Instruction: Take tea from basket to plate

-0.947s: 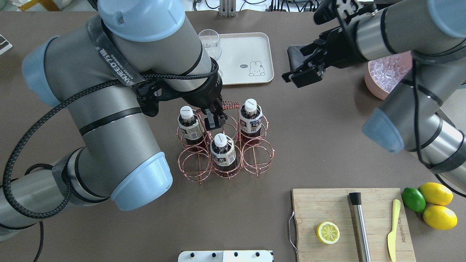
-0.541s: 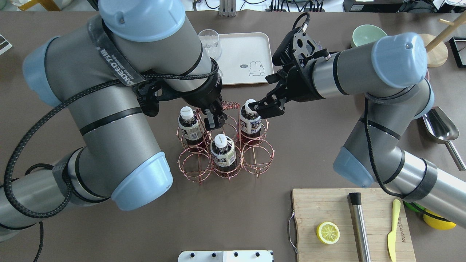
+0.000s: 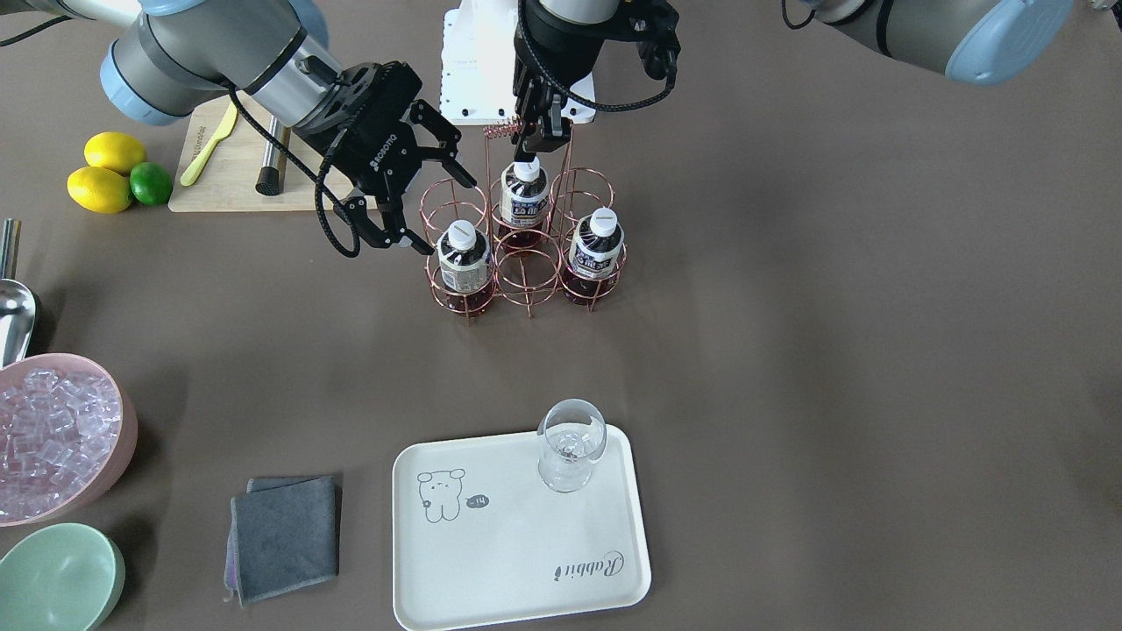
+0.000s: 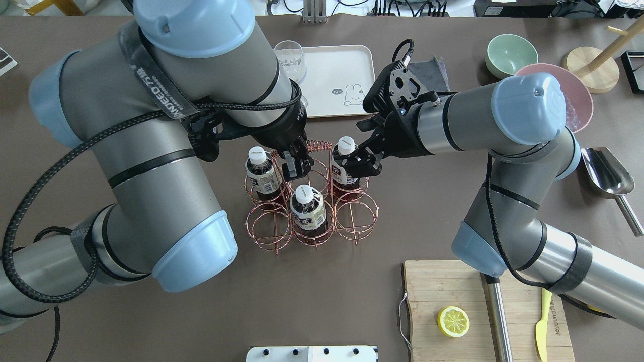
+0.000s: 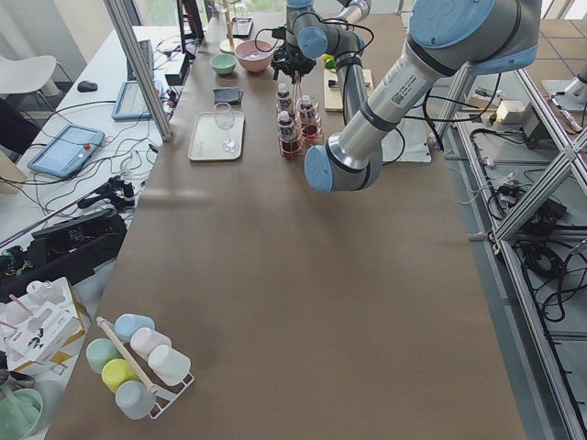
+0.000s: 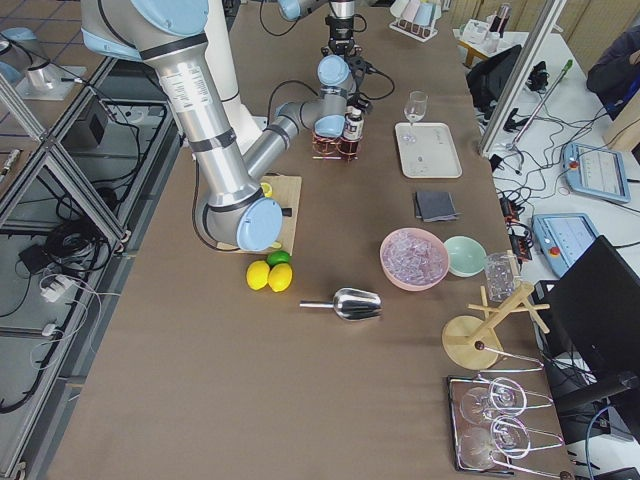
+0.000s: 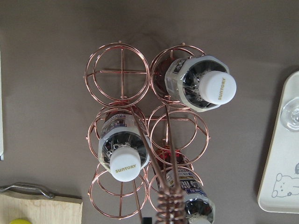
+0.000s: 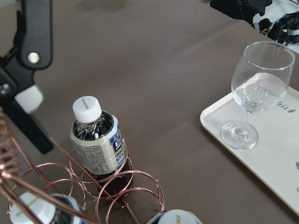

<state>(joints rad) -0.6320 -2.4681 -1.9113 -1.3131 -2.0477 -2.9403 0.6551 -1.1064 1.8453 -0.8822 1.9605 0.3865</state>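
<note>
Three tea bottles stand in the copper wire basket [image 4: 261, 226]: one at the left [image 4: 260, 173], one at the front [image 4: 308, 208], one at the right [image 4: 345, 145]. My right gripper [image 4: 359, 146] is open with its fingers on either side of the right bottle's cap, touching nothing; in the front-facing view it [image 3: 445, 215] hangs just beside that bottle [image 3: 462, 254]. My left gripper [image 4: 294, 168] is shut on the coiled grip of the basket's handle. The cream plate [image 4: 342, 65] lies behind the basket and also shows in the front-facing view [image 3: 526, 543].
A wine glass [image 4: 291, 58] stands on the plate's left corner. The cutting board [image 4: 453, 286] holds a lemon half, a muddler and a yellow knife at the front right. A pink ice bowl [image 3: 53, 429], green bowl [image 4: 510, 50], grey cloth [image 3: 285, 535] and scoop [image 4: 609, 176] lie to the right.
My right arm has swung in from the back right and lowered its open gripper to the right-hand bottle. The left arm and the basket have not moved.
</note>
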